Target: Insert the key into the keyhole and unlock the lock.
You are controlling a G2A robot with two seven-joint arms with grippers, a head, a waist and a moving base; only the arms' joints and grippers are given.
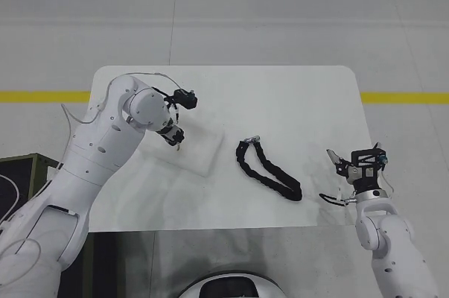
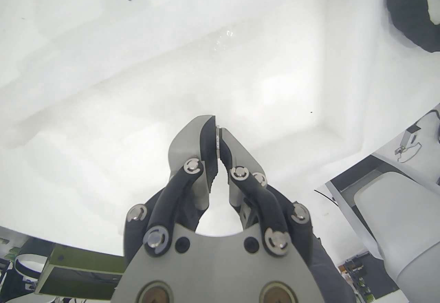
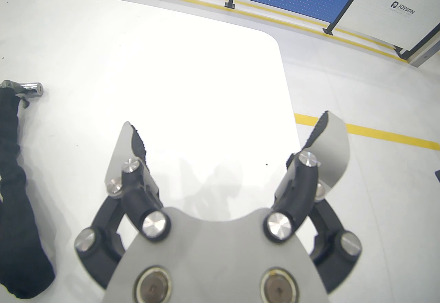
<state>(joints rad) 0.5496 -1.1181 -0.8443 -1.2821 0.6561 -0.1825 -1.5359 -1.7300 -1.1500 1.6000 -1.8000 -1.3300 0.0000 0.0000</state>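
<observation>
Left wrist view has my left gripper (image 2: 217, 127) clamped on the small flat metal key (image 2: 218, 143) above the white foam tray (image 2: 343, 43); I judge it light, stiff and slick, so grip the bow firmly. Mid white counter (image 1: 298, 97) lies the black fabric-sleeved chain lock (image 1: 287, 188), floppy, probably heavy, best pinned behind its chrome keyhole cylinder (image 3: 32, 88). My right gripper (image 3: 228, 127) hangs spread wide, holding nothing; I read no label on key or lock.

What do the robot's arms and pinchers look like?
The left arm and the right arm are smooth, round and white, with thin white cables looping beside the left one. The left gripper and the right gripper have curved silver fingers with bumpy black pads, black links and shiny round bolts.
</observation>
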